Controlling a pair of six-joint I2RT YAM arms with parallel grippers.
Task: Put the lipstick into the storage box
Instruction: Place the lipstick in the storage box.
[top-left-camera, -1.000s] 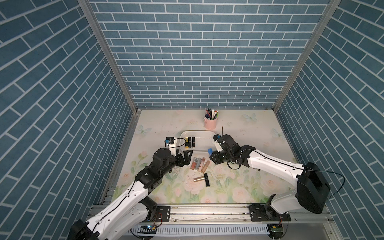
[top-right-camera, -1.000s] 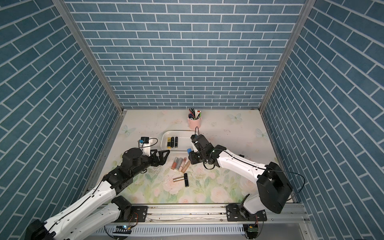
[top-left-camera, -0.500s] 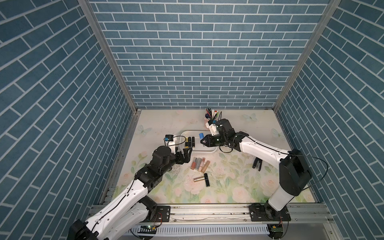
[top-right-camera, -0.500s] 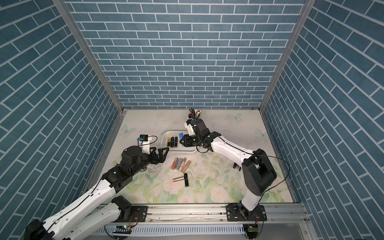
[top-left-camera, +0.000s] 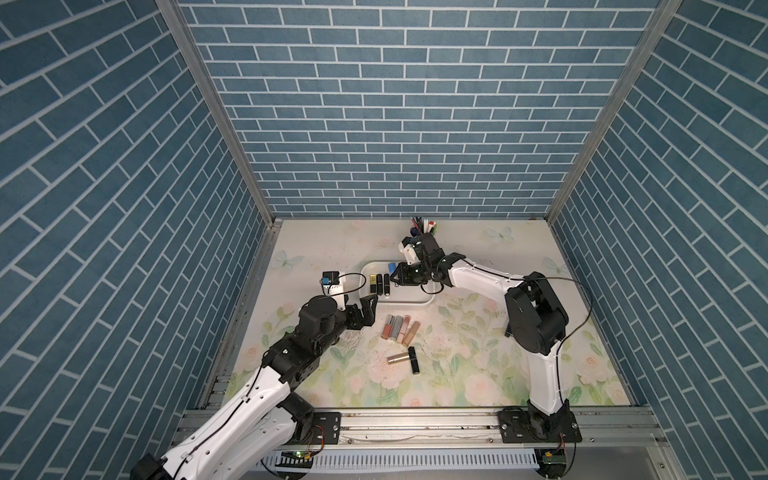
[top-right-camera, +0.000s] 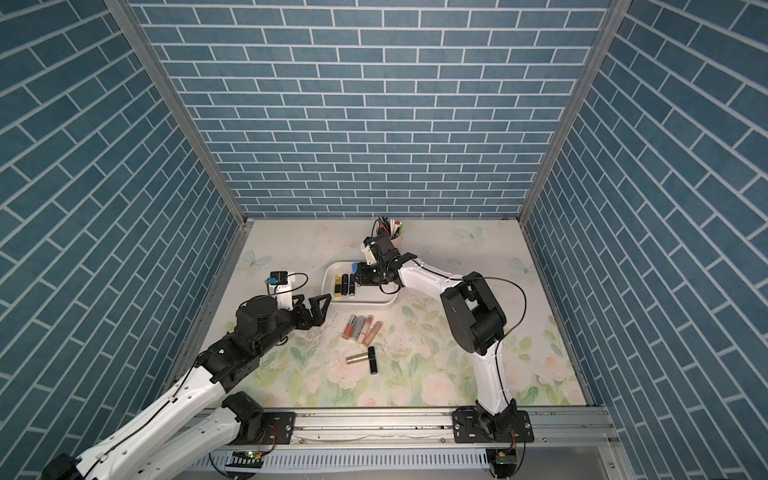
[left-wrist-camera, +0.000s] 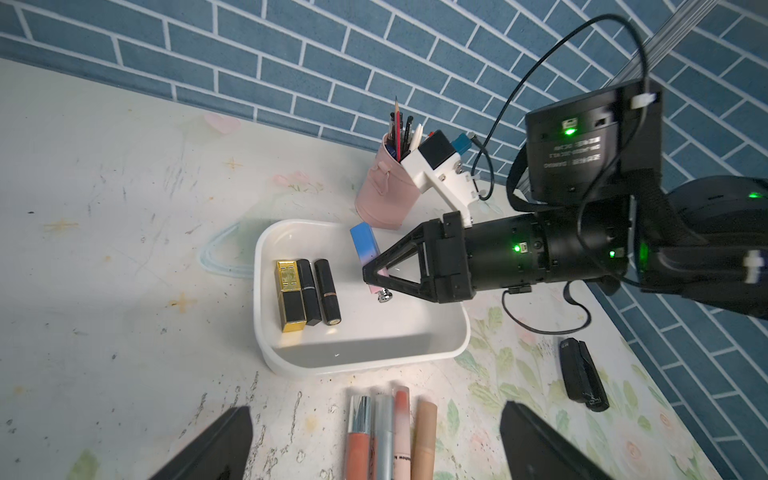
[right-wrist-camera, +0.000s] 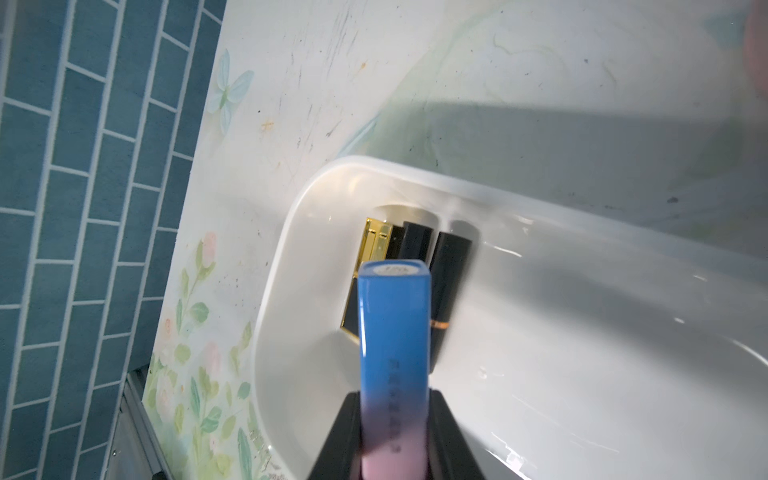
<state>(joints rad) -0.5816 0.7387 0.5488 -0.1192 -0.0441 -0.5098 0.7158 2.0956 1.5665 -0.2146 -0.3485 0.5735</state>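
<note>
The blue-and-pink lipstick (left-wrist-camera: 365, 245) is seen clamped near its pink end by the right gripper (left-wrist-camera: 376, 276). It is held tilted over the storage box (left-wrist-camera: 361, 365), with the blue end raised beyond the fingertips. Three lipsticks (left-wrist-camera: 307, 293) already lie side by side on the box floor, just ahead of and below that blue end, while bare floor lies directly beneath the jaws. Whether the silver lower tip touches the floor cannot be told.

The step is judged best finished by lowering the tube until it is nearly flat over the bare floor. It should be kept short of the row ahead, and the jaws parted only then, so that nothing is bounced or knocked.

The left gripper (top-right-camera: 319, 309) is spread wide and empty above the mat, with a row of tubes (left-wrist-camera: 390, 436) just ahead of its fingers.
</note>
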